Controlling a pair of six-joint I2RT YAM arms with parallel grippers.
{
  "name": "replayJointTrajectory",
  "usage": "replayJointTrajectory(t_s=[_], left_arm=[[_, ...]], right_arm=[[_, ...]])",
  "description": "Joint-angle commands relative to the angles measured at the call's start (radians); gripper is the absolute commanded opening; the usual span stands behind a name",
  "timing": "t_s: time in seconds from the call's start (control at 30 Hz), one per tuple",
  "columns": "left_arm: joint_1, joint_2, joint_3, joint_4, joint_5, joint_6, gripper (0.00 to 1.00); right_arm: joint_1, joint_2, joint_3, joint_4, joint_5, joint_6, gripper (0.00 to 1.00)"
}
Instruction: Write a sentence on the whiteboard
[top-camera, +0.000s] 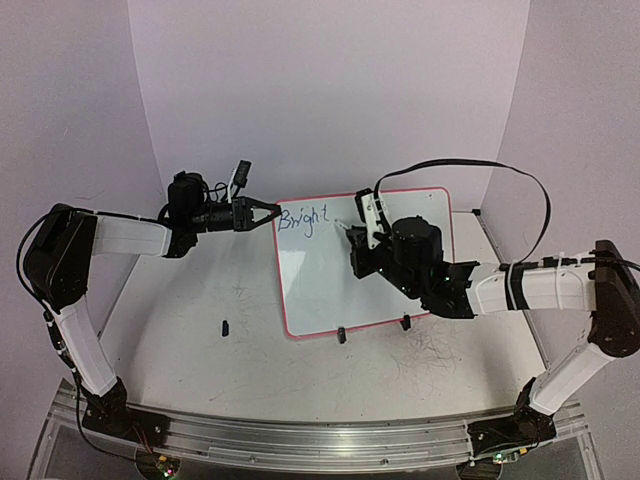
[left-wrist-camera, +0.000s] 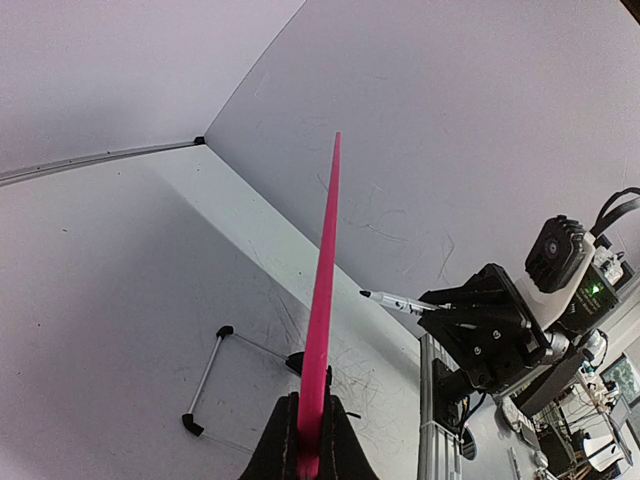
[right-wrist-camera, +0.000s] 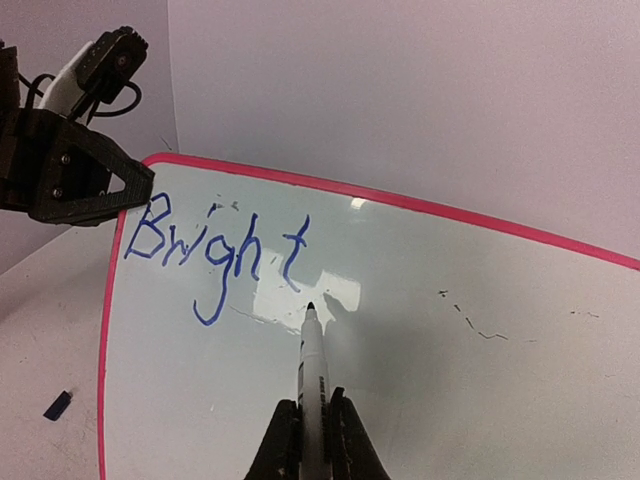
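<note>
Whiteboard (top-camera: 330, 290) likely light, stiff, slick; hold by rim. Left fingers (left-wrist-camera: 282, 450) pinch its upper-left corner; right fingers (right-wrist-camera: 283, 445) clamp marker (right-wrist-camera: 315, 365), tip just below unfinished sentence (right-wrist-camera: 215, 255).

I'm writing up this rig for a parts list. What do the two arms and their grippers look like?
The left arm and right arm both have white tubular links between black joint housings. The left gripper and right gripper are black, with tapering triangular fingers. A small black camera sits on each wrist. A black cable loops from the right wrist back to its arm. No markings are readable.
</note>
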Motion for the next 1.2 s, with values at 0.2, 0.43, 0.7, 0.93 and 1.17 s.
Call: replayJointTrajectory(t_s=[0.2,0.43,0.7,0.93,1.17], left_arm=[[-0.022,-0.008,-0.002,-0.001,0.009,-0.01,0.0],[-0.024,-0.011,-0.001,-0.002,0.009,-0.008,0.0],[-0.025,-0.009,-0.002,-0.004,0.01,-0.006,0.0],[-0.025,-0.008,-0.001,-0.005,0.01,-0.006,0.0],[-0.027,-0.004,-0.001,-0.004,0.01,-0.005,0.0]], right_arm=[[-0.013,0.018,0.055,0.016,0.007,-0.002,0.0],[-0.037,0.007,0.036,0.051,0.027,0.018,0.0],[-0.059,0.026,0.058,0.088,0.019,0.006,0.0],[-0.077,0.043,0.07,0.093,0.037,0.013,0.0],[-0.085,0.052,0.082,0.107,0.04,0.007,0.0]])
